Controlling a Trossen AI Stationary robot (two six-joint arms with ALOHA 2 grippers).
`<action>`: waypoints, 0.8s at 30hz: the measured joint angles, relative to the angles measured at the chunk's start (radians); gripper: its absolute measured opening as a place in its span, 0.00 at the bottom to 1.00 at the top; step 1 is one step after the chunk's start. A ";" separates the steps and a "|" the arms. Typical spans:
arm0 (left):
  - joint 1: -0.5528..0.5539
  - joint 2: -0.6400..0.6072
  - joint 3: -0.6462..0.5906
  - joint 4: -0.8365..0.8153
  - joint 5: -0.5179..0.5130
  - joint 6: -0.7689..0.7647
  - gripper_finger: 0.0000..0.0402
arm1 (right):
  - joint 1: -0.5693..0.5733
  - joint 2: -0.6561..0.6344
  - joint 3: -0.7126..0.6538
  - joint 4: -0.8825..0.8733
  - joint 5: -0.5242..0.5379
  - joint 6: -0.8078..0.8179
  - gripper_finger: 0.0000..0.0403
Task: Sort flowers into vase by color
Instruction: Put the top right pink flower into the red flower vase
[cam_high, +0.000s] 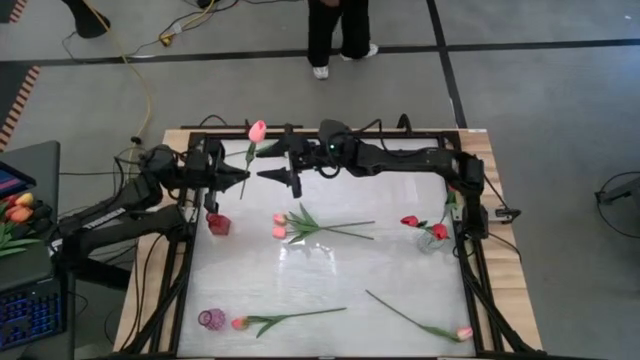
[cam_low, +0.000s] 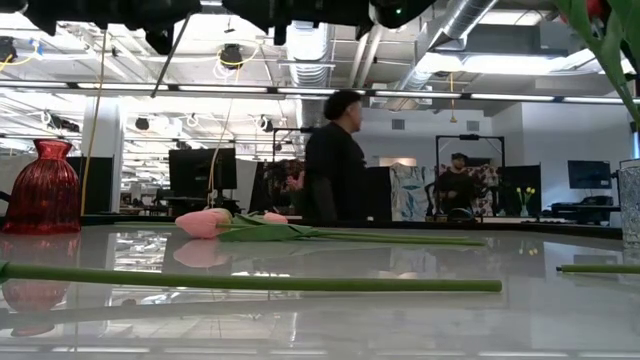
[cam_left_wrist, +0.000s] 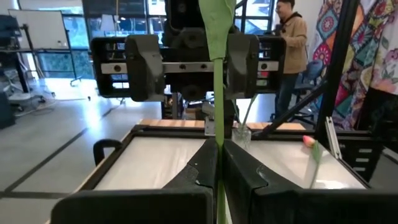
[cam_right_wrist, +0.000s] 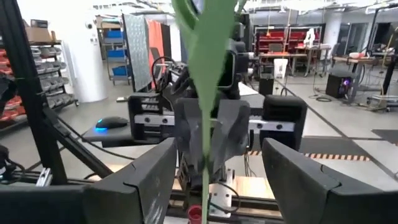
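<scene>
My left gripper (cam_high: 243, 176) is shut on the green stem of a pink tulip (cam_high: 257, 130) above the table's far left part. In the high view the tulip's bud points toward the far edge. My right gripper (cam_high: 268, 175) faces it from the right. It is open, with its fingers (cam_right_wrist: 146, 180) wide on either side of the tulip's stem and leaf (cam_right_wrist: 204, 118), touching nothing. Two pink tulips (cam_high: 282, 226) lie flat at mid-table, another (cam_high: 240, 323) near the front left and another (cam_high: 463, 333) at the front right. My left gripper pinches the tulip's stem (cam_left_wrist: 217, 163) between its two fingers. The fingers are level, come from the table's left and lie across the stem. The stem runs up past the fingers with a long leaf (cam_left_wrist: 219, 37) above them. The tulip is lifted clear of the table.
A red vase (cam_high: 218, 224) stands just near of my left gripper. A small pink vase (cam_high: 211, 319) stands at the front left. A clear vase (cam_high: 428, 243) with red tulips (cam_high: 410, 221) stands at the right. Orange tulips (cam_high: 18, 210) lie off the table's left. A person (cam_high: 335, 35) stands beyond the far edge.
</scene>
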 joint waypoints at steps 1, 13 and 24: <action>0.000 0.004 0.000 0.008 0.000 0.000 0.00 | 0.000 0.000 0.001 0.003 -0.001 -0.001 0.66; 0.000 0.035 0.000 0.010 0.001 0.002 0.00 | -0.006 -0.001 0.002 -0.001 0.004 -0.036 0.66; 0.000 0.035 0.000 0.005 0.029 -0.037 0.00 | -0.013 -0.019 0.001 -0.062 0.006 -0.131 0.66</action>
